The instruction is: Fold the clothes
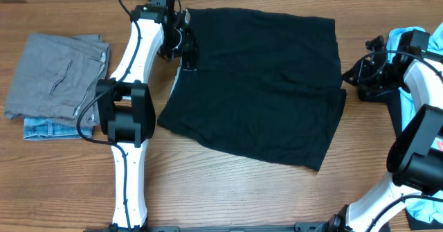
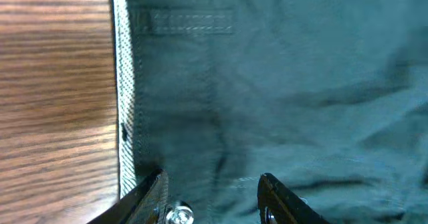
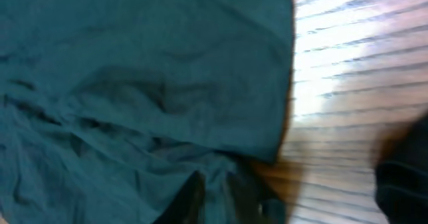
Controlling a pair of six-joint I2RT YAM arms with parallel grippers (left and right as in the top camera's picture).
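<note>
A large black garment (image 1: 256, 79) lies spread flat across the middle of the table. My left gripper (image 1: 188, 57) hovers over its upper left edge. In the left wrist view its gripper (image 2: 212, 197) stands open, both fingers apart over the flat cloth (image 2: 287, 83), just inside the stitched hem (image 2: 124, 83). My right gripper (image 1: 349, 79) sits at the garment's right edge. In the right wrist view that gripper (image 3: 217, 194) is nearly shut above the black cloth (image 3: 134, 70), near the cloth's corner.
A folded grey piece (image 1: 55, 76) lies on a folded denim piece (image 1: 45, 128) at the far left. A light blue T-shirt (image 1: 405, 38) sits behind the right arm at the far right. Bare wooden table (image 1: 228, 190) runs along the front.
</note>
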